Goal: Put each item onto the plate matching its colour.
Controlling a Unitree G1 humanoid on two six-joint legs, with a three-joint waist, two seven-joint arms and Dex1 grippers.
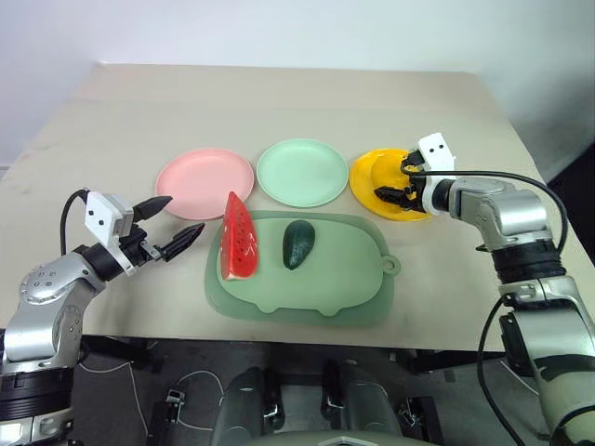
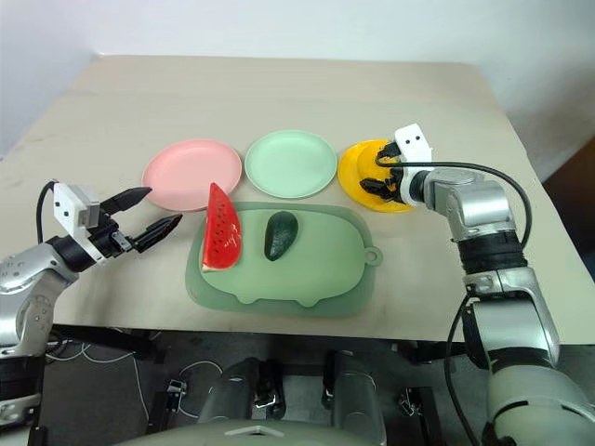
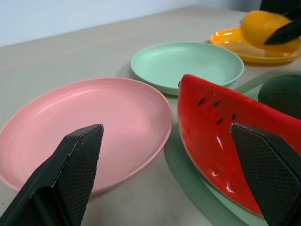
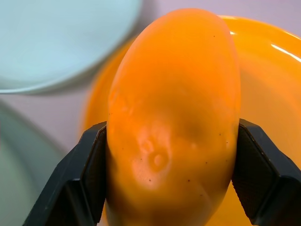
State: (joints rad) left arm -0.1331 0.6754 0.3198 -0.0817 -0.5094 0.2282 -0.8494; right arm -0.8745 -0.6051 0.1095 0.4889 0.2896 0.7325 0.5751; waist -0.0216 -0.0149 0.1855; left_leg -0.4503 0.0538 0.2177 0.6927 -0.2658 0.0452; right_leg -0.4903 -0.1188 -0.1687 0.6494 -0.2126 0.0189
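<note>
My right gripper (image 1: pixel 395 179) is shut on the yellow mango-like fruit (image 4: pixel 174 117) and holds it just over the orange-yellow plate (image 1: pixel 370 171). The red watermelon wedge (image 1: pixel 239 240) stands on its green rind, with the dark green avocado (image 1: pixel 298 243) lying beside it; both rest on the pale green mat (image 1: pixel 353 279). The pink plate (image 1: pixel 191 181) and the mint green plate (image 1: pixel 302 172) hold nothing. My left gripper (image 1: pixel 186 213) is open and level, just left of the watermelon and in front of the pink plate, with nothing between its fingers (image 3: pixel 75 169).
The three plates sit in a row behind the mat on a beige table (image 1: pixel 279 102). The table's front edge runs just below the mat. A small ring tab (image 1: pixel 390 265) sticks out of the mat's right side.
</note>
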